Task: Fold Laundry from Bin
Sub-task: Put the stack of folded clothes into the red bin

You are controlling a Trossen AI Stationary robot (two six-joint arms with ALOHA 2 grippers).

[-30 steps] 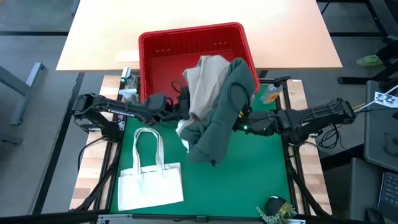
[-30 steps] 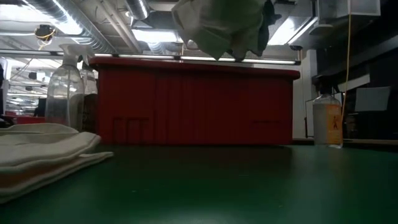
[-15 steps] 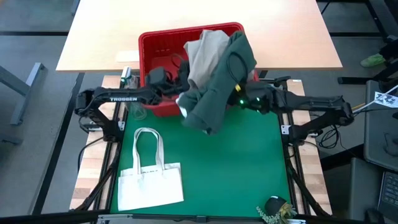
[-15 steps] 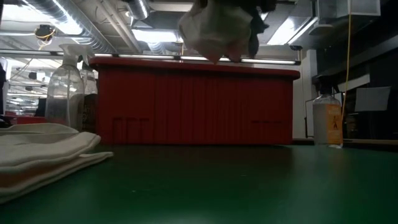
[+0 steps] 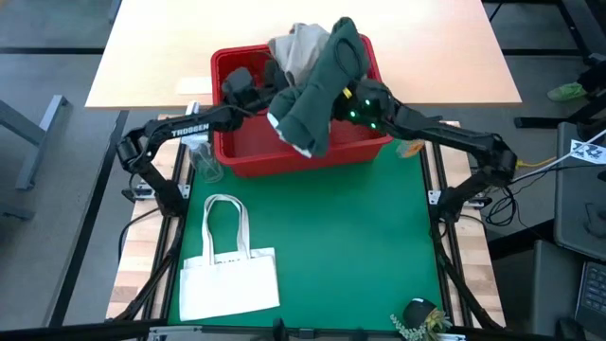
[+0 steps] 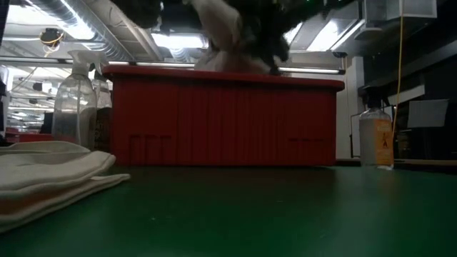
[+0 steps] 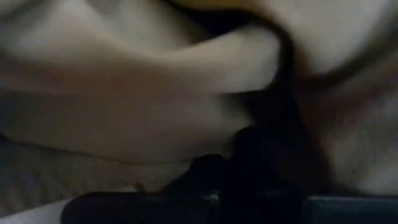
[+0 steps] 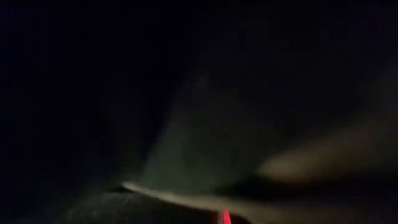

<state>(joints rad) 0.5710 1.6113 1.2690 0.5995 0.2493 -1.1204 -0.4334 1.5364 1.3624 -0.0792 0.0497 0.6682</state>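
Observation:
A bundle of laundry (image 5: 317, 80) hangs over the red bin (image 5: 248, 156). It is made of beige cloth (image 5: 295, 47), a dark green garment (image 5: 322, 99) and a white bit (image 5: 280, 119). My left gripper (image 5: 265, 90) reaches into its left side and my right gripper (image 5: 347, 100) into its right side, each shut on the cloth. In the low view the bundle (image 6: 232, 36) dips to the bin's rim (image 6: 221, 71). The fingers of both grippers are buried in cloth. My left gripper holds the bundle at its left side, coming roughly level from the table's left. Beige cloth (image 7: 143, 118) fills its wrist view and hides the fingers. The bundle is lifted clear of the table. My right gripper holds the bundle at its right side, among the dark green cloth (image 5: 333, 90), coming from the table's right. The cloth covers the fingers (image 8: 186, 193), so the part and the layers cannot be told. The dark green garment hangs slack below it into the bin.
A flat white tote bag (image 5: 227, 279) lies on the green mat (image 5: 360, 246) at the near left. A clear spray bottle (image 6: 73, 107) stands left of the bin, another bottle (image 6: 375, 139) right of it. A small plant (image 5: 421, 317) sits near right.
Both grippers have swung together toward the table's far edge, carrying the bundle from above the green mat to over the bin. The bundle has stayed lifted; its hanging dark green end now drapes inside the bin instead of over the mat.

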